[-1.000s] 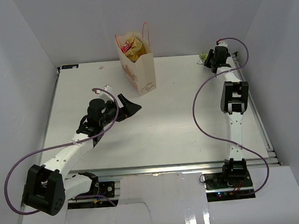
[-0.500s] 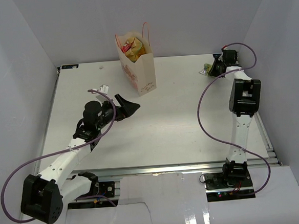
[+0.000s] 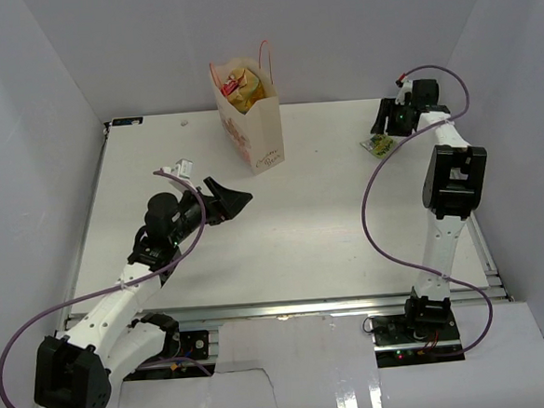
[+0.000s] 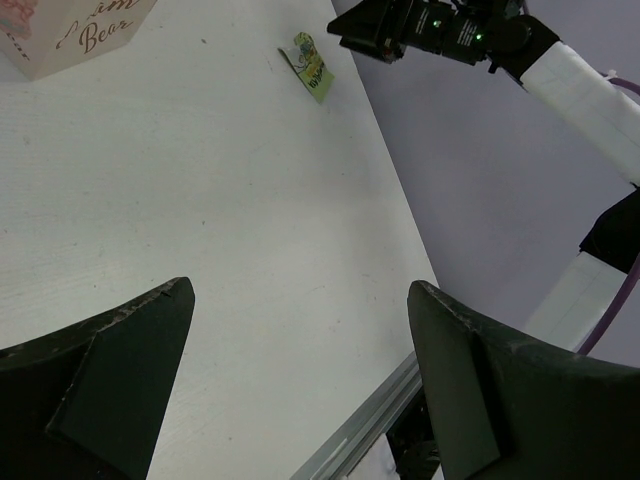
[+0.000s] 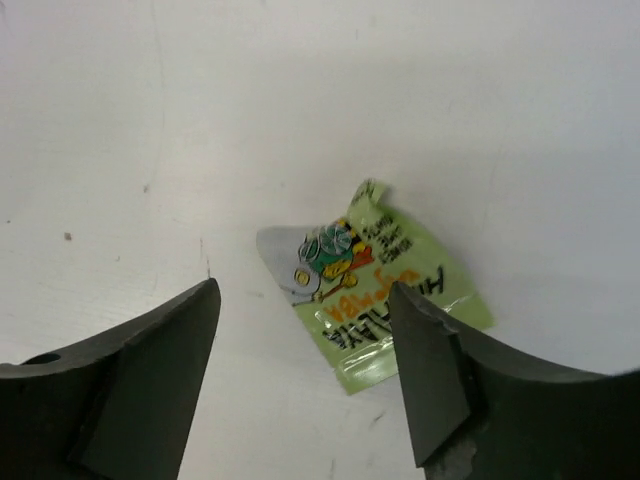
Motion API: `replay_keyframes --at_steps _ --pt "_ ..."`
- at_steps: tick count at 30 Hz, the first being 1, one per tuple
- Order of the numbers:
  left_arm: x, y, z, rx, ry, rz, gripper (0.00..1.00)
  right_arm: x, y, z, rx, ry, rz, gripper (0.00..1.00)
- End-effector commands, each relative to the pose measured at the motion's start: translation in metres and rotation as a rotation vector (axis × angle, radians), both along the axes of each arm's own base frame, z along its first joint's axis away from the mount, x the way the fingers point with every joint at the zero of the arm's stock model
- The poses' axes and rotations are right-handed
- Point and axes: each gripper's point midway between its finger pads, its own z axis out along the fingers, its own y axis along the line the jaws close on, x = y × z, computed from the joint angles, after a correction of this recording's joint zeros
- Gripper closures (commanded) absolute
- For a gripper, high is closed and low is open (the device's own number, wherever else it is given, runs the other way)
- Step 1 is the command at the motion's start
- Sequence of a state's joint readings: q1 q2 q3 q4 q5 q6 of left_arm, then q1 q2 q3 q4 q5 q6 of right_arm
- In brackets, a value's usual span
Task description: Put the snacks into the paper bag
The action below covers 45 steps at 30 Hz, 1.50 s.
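Black fingers of our right gripper [image 5: 303, 300] stand apart above the light green packet [image 5: 385, 290], which lies flat on the white table [image 5: 150, 120] (we cannot tell whether a finger touches it). Our left gripper [image 4: 300, 295] gapes wide, holding nothing. Well apart to the left, the paper bag [image 3: 252, 121] stands upright with snacks [image 3: 242, 83] inside.

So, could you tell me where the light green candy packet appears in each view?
Top external: light green candy packet, far right, near the back.
Left wrist: top centre, right of the cream paper bag.
Right wrist: just right of centre.
Shared landmark: the white table it lies on.
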State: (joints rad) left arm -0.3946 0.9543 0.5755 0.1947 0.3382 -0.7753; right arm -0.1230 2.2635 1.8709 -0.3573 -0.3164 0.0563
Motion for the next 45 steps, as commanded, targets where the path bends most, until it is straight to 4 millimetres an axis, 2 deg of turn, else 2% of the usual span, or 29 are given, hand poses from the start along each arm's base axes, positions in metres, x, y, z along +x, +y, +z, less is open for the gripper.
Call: replay_keyframes --at_steps 1,5,6,7,16,19,23,27,30,33,35,36,39,40,41,44,45 --pt "-0.006 0.001 0.008 -0.013 -0.036 -0.012 0.02 0.029 -0.002 0.064 -0.101 -0.187 0.103 0.23" --pt "-0.009 0.003 0.011 -0.022 -0.045 -0.005 0.02 0.043 -0.014 0.045 -0.182 -0.174 0.047 0.03" --pt "-0.01 0.003 0.01 -0.021 -0.043 -0.005 0.02 0.044 -0.016 0.039 -0.185 -0.163 0.029 0.02" --pt "-0.011 0.004 0.011 -0.026 -0.045 -0.003 0.02 0.046 -0.017 0.031 -0.2 -0.149 0.01 0.02" --pt "-0.01 0.003 0.004 -0.032 -0.016 -0.001 0.02 0.057 -0.017 -0.002 -0.213 -0.111 -0.055 0.02" --pt "-0.009 0.002 0.002 -0.028 -0.01 -0.004 0.02 0.054 -0.014 -0.015 -0.222 -0.084 -0.064 0.01" --pt "-0.007 0.001 0.001 -0.024 -0.006 -0.004 0.02 0.04 -0.017 -0.036 -0.234 -0.024 -0.085 0.0" --pt "-0.006 0.002 0.001 -0.022 -0.008 -0.001 0.02 0.027 -0.02 -0.044 -0.249 0.015 -0.096 0.19" --pt "-0.006 0.001 0.001 -0.019 -0.008 -0.006 0.02 0.018 -0.018 -0.048 -0.243 0.037 -0.088 0.2" --pt "-0.006 0.0 0.003 -0.022 -0.014 -0.011 0.02 0.013 -0.017 -0.038 -0.231 0.028 -0.08 0.24" --pt "-0.006 -0.001 0.004 -0.024 -0.016 -0.014 0.02 0.008 -0.014 -0.04 -0.205 0.044 -0.089 0.37" --pt "-0.007 -0.001 0.004 -0.026 -0.016 -0.018 0.02 0.007 -0.013 -0.037 -0.196 0.04 -0.083 0.47" --pt "-0.008 -0.002 0.006 -0.033 -0.02 -0.025 0.02 -0.001 -0.01 -0.038 -0.182 0.056 -0.075 0.55" --pt "-0.008 -0.003 0.007 -0.037 -0.021 -0.03 0.02 -0.003 -0.01 -0.038 -0.177 0.058 -0.075 0.61" --pt "-0.009 -0.002 0.008 -0.04 -0.024 -0.03 0.02 -0.009 -0.009 -0.043 -0.17 0.075 -0.073 0.62" --pt "-0.011 -0.003 0.01 -0.052 -0.024 -0.035 0.02 -0.018 -0.009 -0.041 -0.137 0.086 -0.069 0.71" --pt "-0.012 -0.003 0.01 -0.055 -0.025 -0.036 0.02 -0.018 -0.006 -0.036 -0.118 0.076 -0.056 0.77"
